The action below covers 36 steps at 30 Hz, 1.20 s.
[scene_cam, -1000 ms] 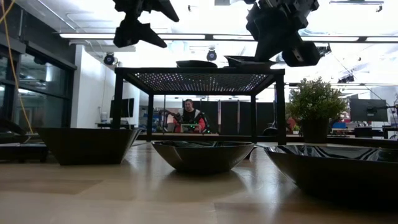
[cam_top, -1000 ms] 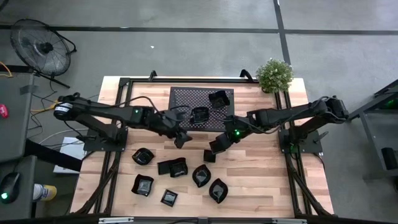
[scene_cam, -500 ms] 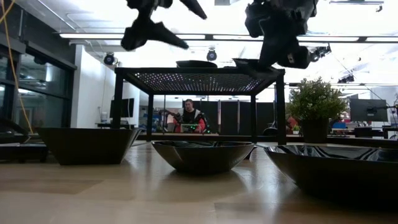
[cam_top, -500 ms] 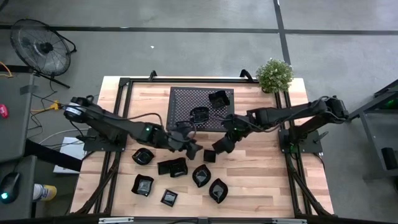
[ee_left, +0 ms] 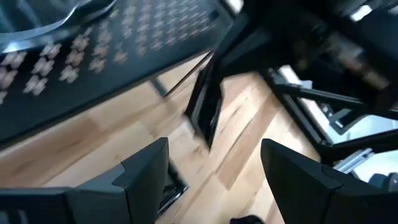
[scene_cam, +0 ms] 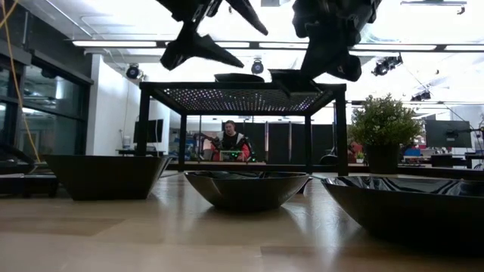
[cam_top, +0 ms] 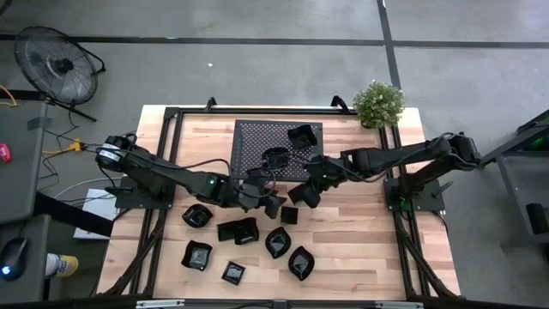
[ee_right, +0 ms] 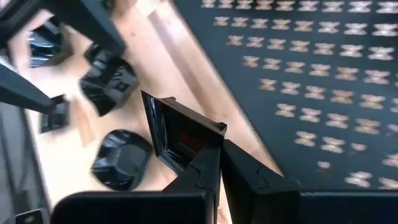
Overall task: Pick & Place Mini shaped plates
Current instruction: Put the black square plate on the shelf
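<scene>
My right gripper (ee_right: 219, 163) is shut on a small black square plate (ee_right: 177, 134), held in the air just off the near edge of the black mesh rack (cam_top: 257, 142). My left gripper (ee_left: 214, 168) hangs open close to the left of that plate (ee_left: 205, 112), touching nothing. Two plates (cam_top: 300, 136) (cam_top: 274, 159) lie on top of the rack. Several more plates, such as the plate (cam_top: 197, 215) and the plate (cam_top: 277, 242), rest on the wooden table nearer the front edge. In the low view, both grippers (scene_cam: 215, 30) (scene_cam: 329, 45) show above the rack's top. My right gripper pinches the square plate by one side of its rim (ee_right: 208, 138) between its two fingers. The fingers slant downward from the table's right side. The plate is lifted clear of the table and tipped up on edge, its hollow side (ee_right: 180, 140) facing the wrist camera.
A potted plant (cam_top: 378, 103) stands at the table's far right corner. The rack stands on legs (scene_cam: 339, 128) above the table, with room beneath it. A loose plate (cam_top: 289, 215) lies on the table right below both grippers. A person (scene_cam: 231, 142) sits far behind.
My left gripper has gone toward the table's right edge and a little down, closing in on the right gripper, still open. My right gripper has stayed in place and rolled about its own axis, turning the held plate more on edge.
</scene>
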Available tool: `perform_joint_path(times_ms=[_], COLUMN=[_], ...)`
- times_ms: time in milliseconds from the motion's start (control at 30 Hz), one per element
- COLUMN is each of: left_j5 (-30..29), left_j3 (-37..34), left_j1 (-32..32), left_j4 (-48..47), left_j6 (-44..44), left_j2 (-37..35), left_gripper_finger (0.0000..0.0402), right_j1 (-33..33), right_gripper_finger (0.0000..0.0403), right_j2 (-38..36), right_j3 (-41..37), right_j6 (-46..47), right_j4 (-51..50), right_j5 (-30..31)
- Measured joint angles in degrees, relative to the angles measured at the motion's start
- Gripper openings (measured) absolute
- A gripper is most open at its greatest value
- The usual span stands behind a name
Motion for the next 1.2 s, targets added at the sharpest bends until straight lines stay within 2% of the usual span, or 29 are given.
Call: perform_joint_path(times_ms=[233, 400, 633, 900, 1200], left_j5=[-2.5, -5.6, -10.0, -9.9, -7.9], left_j3=[5.3, 9.0, 9.6, 9.5, 9.5], left_j1=[0.0, 0.0, 0.0, 0.0, 1.3], left_j4=[-7.4, -12.1, -9.7, -8.8, -0.8], left_j6=[4.7, 9.0, 14.9, 19.8, 25.7], left_j2=[0.0, 0.0, 0.0, 0.0, 1.8], left_gripper_finger=[0.0252, 0.0252, 0.0252, 0.0252, 0.0252], right_j1=[0.4, -0.1, -1.5, -2.8, -2.4], right_gripper_finger=[0.0003, 0.0006, 0.0002, 0.0005, 0.0006], right_j2=[-2.0, -5.3, -8.2, -9.1, -9.1], right_j3=[0.0, 0.0, 0.0, 0.0, 0.0], right_j6=[-0.5, -2.0, -4.4, -6.8, -9.9], right_j4=[0.6, 1.4, 4.8, 9.1, 12.5], right_j5=[-0.7, 2.1, 3.8, 2.7, -0.4])
